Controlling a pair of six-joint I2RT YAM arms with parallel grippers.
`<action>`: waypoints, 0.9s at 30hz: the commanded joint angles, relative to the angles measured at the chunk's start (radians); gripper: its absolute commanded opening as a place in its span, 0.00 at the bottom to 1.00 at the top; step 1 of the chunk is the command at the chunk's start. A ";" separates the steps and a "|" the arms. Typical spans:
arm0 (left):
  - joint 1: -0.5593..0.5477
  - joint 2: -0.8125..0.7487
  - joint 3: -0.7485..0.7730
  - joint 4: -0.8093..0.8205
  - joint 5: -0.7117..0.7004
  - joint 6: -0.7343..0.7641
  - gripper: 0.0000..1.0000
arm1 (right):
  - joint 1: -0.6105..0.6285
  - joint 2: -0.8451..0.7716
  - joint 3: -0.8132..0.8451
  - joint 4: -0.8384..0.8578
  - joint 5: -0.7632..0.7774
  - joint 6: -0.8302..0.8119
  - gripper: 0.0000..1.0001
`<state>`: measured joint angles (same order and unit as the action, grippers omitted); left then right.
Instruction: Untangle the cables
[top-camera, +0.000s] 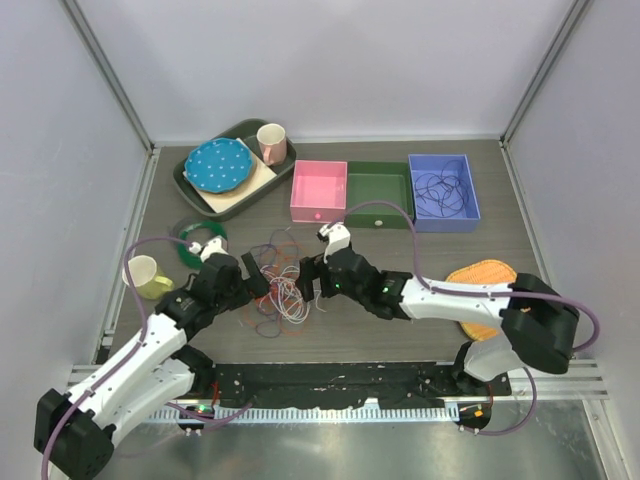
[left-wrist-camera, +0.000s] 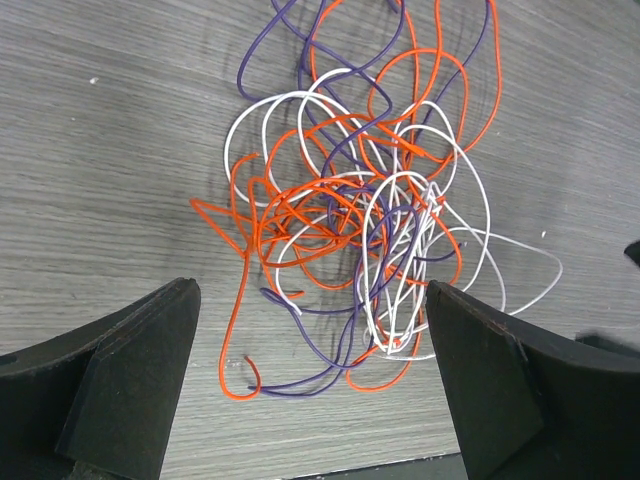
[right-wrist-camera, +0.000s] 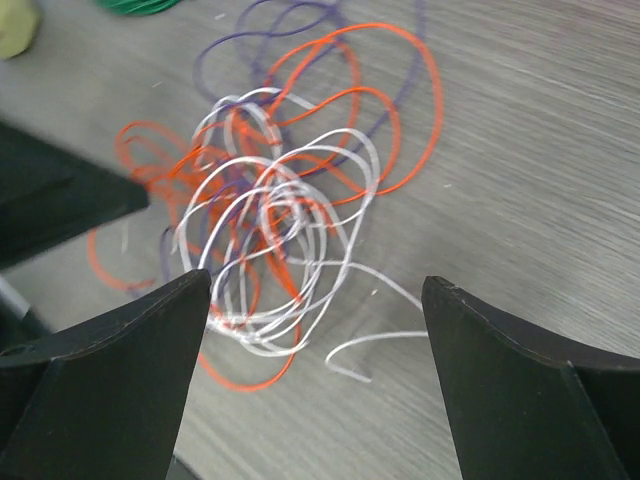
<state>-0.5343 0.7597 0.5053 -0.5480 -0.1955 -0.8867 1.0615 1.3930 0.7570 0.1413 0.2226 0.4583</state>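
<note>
The cables (top-camera: 283, 292) lie in one loose tangle of red-orange, white and dark purple loops on the grey table between my two grippers. In the left wrist view the tangle (left-wrist-camera: 400, 215) spreads just ahead of my left gripper (left-wrist-camera: 312, 300), whose fingers stand wide apart with only a few low loops between the tips. My right gripper (right-wrist-camera: 315, 285) is open too, over the white loops (right-wrist-camera: 270, 200) and a loose white end. From above, the left gripper (top-camera: 256, 276) sits at the tangle's left and the right gripper (top-camera: 311, 277) at its right. A green coil (top-camera: 195, 236) lies apart.
A blue bin (top-camera: 470, 190) holds purple cable, with a green bin (top-camera: 378, 205) and a pink bin (top-camera: 318, 205) beside it. A tray (top-camera: 185, 172) with a blue plate and pink cup stands back left. A yellow mug (top-camera: 148, 276) is at left, an orange mat (top-camera: 480, 272) at right.
</note>
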 joint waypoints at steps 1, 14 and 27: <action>0.007 0.033 0.002 0.025 0.024 0.006 1.00 | -0.008 0.089 0.133 -0.120 0.213 0.134 0.92; 0.007 0.180 -0.013 0.195 0.094 -0.093 1.00 | -0.008 0.205 0.239 -0.362 0.276 0.197 0.75; 0.007 0.374 0.056 0.257 0.033 -0.129 0.65 | -0.011 0.331 0.300 -0.427 0.199 0.192 0.43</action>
<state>-0.5335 1.0859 0.5083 -0.3668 -0.1379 -0.9985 1.0519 1.7370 1.0199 -0.2684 0.4171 0.6357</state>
